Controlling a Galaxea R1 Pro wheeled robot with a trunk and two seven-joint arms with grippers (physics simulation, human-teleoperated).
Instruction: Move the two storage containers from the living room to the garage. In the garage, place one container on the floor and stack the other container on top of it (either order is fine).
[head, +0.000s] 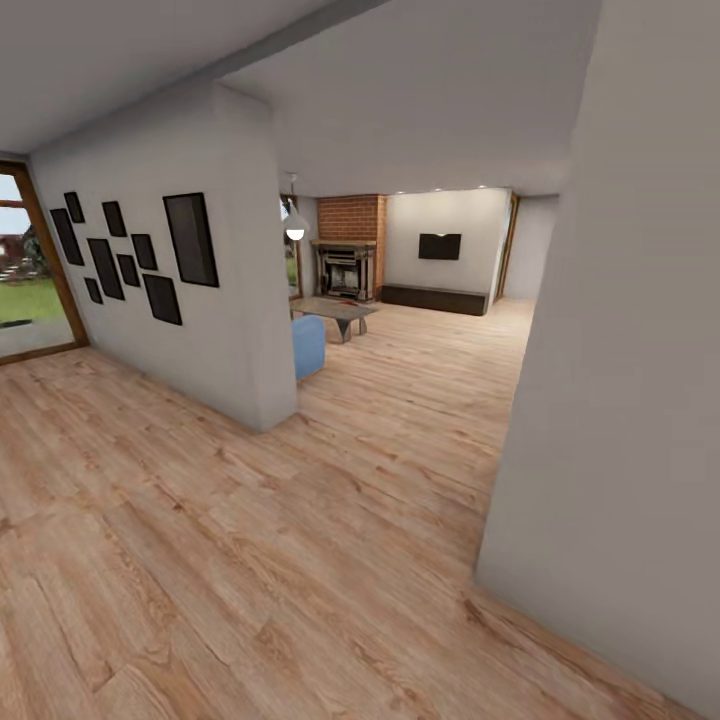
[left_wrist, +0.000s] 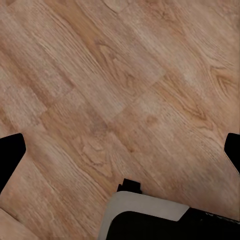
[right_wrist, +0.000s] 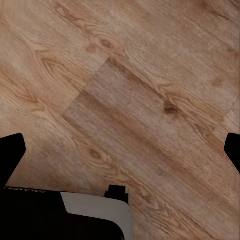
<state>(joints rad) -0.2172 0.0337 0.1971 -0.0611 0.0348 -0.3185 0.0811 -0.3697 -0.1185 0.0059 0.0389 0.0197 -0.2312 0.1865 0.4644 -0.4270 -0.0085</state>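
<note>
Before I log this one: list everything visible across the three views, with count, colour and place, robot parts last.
Wood floor: one, light brown planks, foreground through to the far room.
Dividing wall: one, pale grey, centre left.
Picture frames: about ten, black, on that wall.
Glass door: one, wood-framed, far left.
Near wall: one, pale grey, right.
Sofa: one, blue, partly hidden behind the dividing wall.
Coffee table: one, grey, beyond the sofa.
Fireplace: one, red brick, far room.
Hanging lamp: one, white.
TV: one, black, far wall.
Low cabinet: one, dark, under the TV.
Left claw: black fingertips apart, over floor.
Right claw: same.
</note>
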